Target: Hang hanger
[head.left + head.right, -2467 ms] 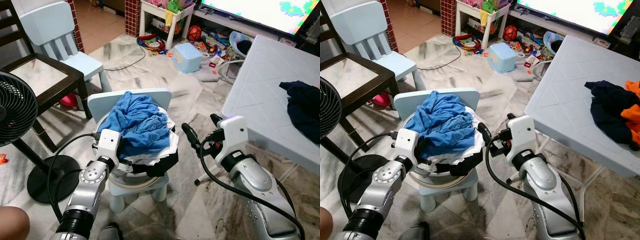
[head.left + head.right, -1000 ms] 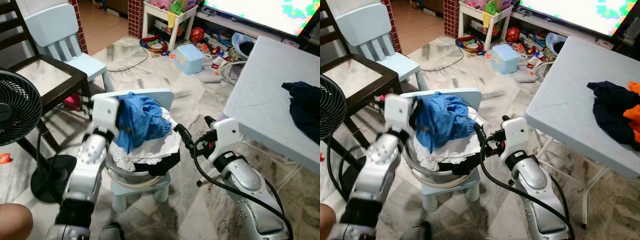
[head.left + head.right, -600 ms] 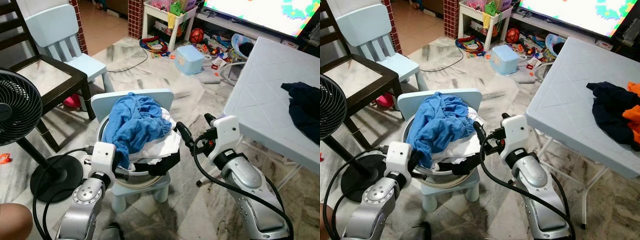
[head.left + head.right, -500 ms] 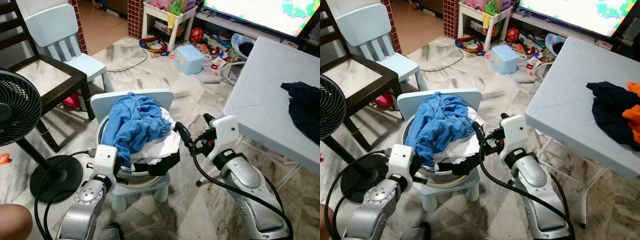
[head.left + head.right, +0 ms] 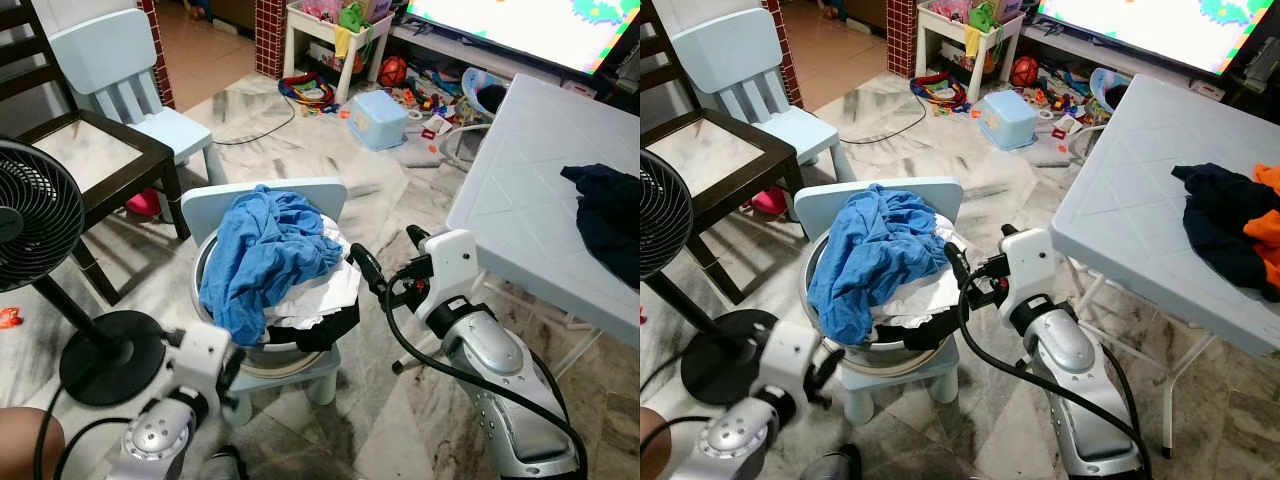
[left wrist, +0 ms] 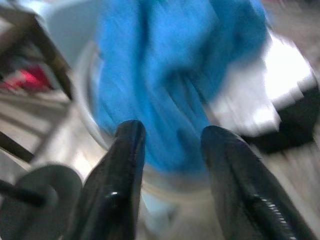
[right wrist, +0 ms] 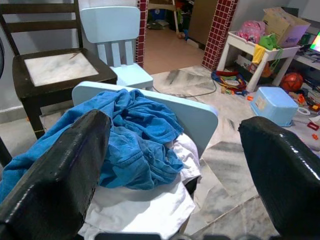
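Left eye view: the left gripper is seen beside the basin, pointed at the blue shirt, jaws open and empty. The right gripper waits alongside, jaws spread, empty. No hanger can be made out; hanging is judged unstarted.

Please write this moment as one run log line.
left hand: open, low by basin | right hand: open, beside laundry | blue cloth: on top | hanger: unseen
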Controlling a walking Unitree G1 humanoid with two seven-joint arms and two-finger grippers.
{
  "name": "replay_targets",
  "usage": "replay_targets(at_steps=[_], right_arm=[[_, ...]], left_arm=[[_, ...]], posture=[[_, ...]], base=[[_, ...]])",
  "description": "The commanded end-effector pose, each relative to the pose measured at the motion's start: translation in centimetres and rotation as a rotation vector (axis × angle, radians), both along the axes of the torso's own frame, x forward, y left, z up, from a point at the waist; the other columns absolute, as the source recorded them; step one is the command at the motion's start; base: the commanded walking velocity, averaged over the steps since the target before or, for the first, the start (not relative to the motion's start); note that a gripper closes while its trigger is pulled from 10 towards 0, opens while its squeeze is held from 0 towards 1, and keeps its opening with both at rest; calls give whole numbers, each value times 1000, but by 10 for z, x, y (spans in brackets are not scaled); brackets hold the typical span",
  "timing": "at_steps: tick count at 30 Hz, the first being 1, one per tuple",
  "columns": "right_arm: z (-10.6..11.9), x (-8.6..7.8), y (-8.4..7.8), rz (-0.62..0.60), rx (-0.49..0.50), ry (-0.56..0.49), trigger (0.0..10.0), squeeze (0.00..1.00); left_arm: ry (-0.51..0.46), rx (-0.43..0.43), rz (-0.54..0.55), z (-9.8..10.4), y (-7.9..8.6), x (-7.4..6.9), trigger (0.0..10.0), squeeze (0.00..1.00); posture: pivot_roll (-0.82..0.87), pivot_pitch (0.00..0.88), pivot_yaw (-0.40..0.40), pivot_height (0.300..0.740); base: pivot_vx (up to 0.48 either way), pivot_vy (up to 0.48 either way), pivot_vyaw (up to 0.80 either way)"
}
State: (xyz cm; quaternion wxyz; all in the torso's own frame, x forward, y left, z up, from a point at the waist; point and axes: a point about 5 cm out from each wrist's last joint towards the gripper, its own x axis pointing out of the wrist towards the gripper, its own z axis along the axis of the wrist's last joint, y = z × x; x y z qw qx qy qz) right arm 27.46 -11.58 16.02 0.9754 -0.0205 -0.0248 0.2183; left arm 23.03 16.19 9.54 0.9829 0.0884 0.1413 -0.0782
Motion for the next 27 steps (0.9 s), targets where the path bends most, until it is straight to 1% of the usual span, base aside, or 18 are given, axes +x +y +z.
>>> replay_targets(at_steps=[1, 4, 5, 6, 7, 8, 9, 10, 11, 13, 15, 16, 18, 19, 21, 25, 26, 27], right_arm=[[0, 1, -2, -5, -4, -2, 10000, 0], [1, 3, -3, -8, -5, -6, 10000, 0], [1, 3, -3, -10, -5, -7, 10000, 0], [2, 3, -3, -12, -5, -9, 10000, 0], [2, 3, -3, -13, -5, -10, 10000, 0], [2, 2, -3, -14, -4, -11, 10000, 0], [2, 2, -3, -15, -4, -11, 10000, 0], [3, 0, -3, -17, -4, -13, 10000, 0], [3, 0, -3, -17, -4, -13, 10000, 0], [3, -1, -5, -26, -7, -13, 10000, 0], [3, -2, -8, -36, -11, -12, 10000, 0], [4, -2, -9, -41, -12, -14, 10000, 0], [5, -3, -10, -42, -15, -17, 10000, 0], [5, -3, -10, -42, -15, -17, 10000, 0], [6, -5, -11, -44, -23, -20, 10000, 0], [7, -6, -15, -59, -31, -20, 10000, 0], [7, -7, -17, -65, -34, -19, 10000, 0], [7, -7, -17, -65, -34, -19, 10000, 0]], left_arm=[[-60, 10, 44, 9, 5, 9, 10000, 1000], [-96, 13, 50, 15, 9, 25, 10000, 1000], [-116, 14, 69, 18, 13, 35, 10000, 1000], [-146, 13, 106, 23, 21, 54, 10000, 1000], [-153, 11, 115, 24, 23, 60, 10000, 1000], [-173, 18, 99, 27, 24, 71, 10000, 1000], [-175, 32, 90, 27, 25, 76, 10000, 1000], [-164, 33, 89, 25, 27, 89, 10000, 1000], [-164, 33, 89, 25, 27, 89, 10000, 1000], [-146, 25, 92, 22, 28, 101, 10000, 1000], [-123, 24, 83, 19, 28, 110, 10000, 1000], [-106, 19, 39, 15, 22, 117, 10000, 1000], [-82, 23, -1, 10, 16, 123, 10000, 1000], [-82, 23, -1, 10, 16, 123, 10000, 1000], [-72, 20, -51, 9, 6, 128, 10000, 1000], [-60, 2, -80, 9, -5, 133, 10000, 1000], [-61, 3, -104, 9, -11, 134, 10000, 341], [-61, 3, -104, 9, -11, 134, 10000, 341]], posture=[[47, 127, -144, 740], [39, 124, -143, 740], [34, 124, -142, 740], [26, 119, -143, 740], [26, 119, -143, 740], [15, 121, -140, 740], [9, 120, -140, 740], [-2, 121, -137, 740], [-2, 121, -137, 740], [-18, 121, -133, 740], [-33, 122, -132, 740], [-40, 123, -133, 740], [-51, 123, -133, 740], [-51, 123, -133, 740], [-72, 126, -130, 740], [-80, 127, -125, 740], [-82, 129, -121, 740], [-82, 129, -121, 740]], base=[[0, 0, 0], [0, 0, 0], [0, 0, 0], [0, 0, 0], [0, 0, 0], [0, 0, 0], [0, 0, 0], [0, 0, 0], [0, 0, 0], [0, 0, 0], [0, 0, 0], [0, 0, 0], [0, 0, 0], [0, 0, 0], [0, 0, 0], [0, 0, 0], [0, 0, 0], [0, 0, 0]])
